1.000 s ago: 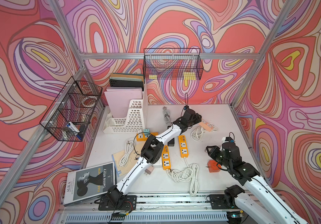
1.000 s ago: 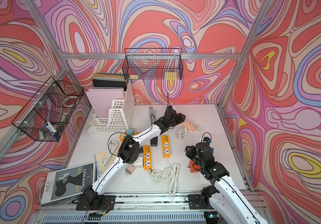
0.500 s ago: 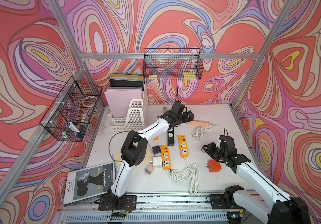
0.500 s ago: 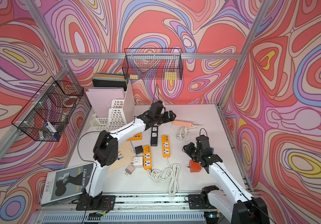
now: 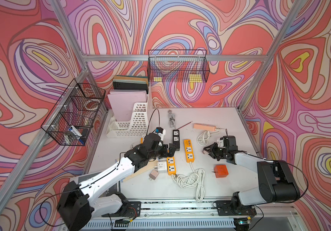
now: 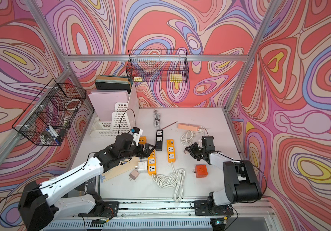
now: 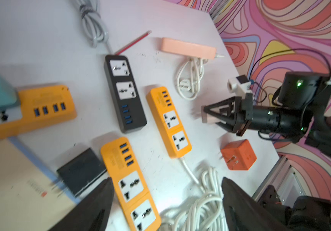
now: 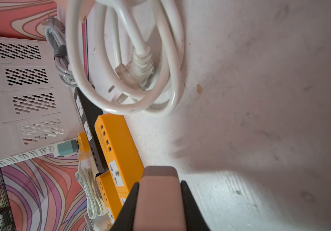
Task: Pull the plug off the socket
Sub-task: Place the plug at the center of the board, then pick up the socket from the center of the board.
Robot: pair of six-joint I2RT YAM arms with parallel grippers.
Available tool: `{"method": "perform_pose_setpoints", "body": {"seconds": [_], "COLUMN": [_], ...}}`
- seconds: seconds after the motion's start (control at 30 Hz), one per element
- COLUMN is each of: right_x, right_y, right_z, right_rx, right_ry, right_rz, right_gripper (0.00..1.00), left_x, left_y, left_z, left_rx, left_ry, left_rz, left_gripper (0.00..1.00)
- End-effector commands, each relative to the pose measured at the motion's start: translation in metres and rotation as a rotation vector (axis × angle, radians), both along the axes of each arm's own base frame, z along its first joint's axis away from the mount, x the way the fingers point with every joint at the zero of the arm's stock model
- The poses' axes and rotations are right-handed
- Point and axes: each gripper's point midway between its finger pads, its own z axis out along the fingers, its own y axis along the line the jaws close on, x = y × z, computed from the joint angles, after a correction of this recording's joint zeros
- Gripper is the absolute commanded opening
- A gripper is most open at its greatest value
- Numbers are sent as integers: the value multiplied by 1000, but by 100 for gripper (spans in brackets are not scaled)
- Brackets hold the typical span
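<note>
Looks basically done: the right gripper (image 5: 205,151) is clamped on the pinkish plug (image 8: 159,196), held beside the long orange power strip (image 5: 188,150) and clear of every socket. The left gripper (image 7: 166,181) is spread wide with nothing in it, over the short orange strip (image 7: 129,180). Probably only setting the plug down is left, though a teal plug (image 8: 67,149) sits in another orange strip (image 7: 40,112).

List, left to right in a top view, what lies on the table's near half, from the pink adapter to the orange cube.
pink adapter → white cube → short orange strip → long orange strip → orange cube. The white cable overlaps the strips, so it is left out.
</note>
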Motion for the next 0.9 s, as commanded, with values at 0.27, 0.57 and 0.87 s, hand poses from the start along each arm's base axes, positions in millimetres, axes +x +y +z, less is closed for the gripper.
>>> {"method": "perform_pose_setpoints", "body": {"seconds": [0.27,0.57,0.87], "right_x": [8,5,-37], "right_y": [-28,-20,120], "right_z": [-1,111,131], "right_rx": [-195,-215,32], "right_ry": [63,-354,-460], "right_rz": [-24,55,311], "right_gripper": [54,62,61], "left_x": [-26,-7,20], "left_y": [48,62,94], "left_z": [-5,12,6], "left_rx": [9,111,182], "left_ry": [-3,-82,-59], "left_rz": [141,205,300], "left_gripper": [88,89,98]}}
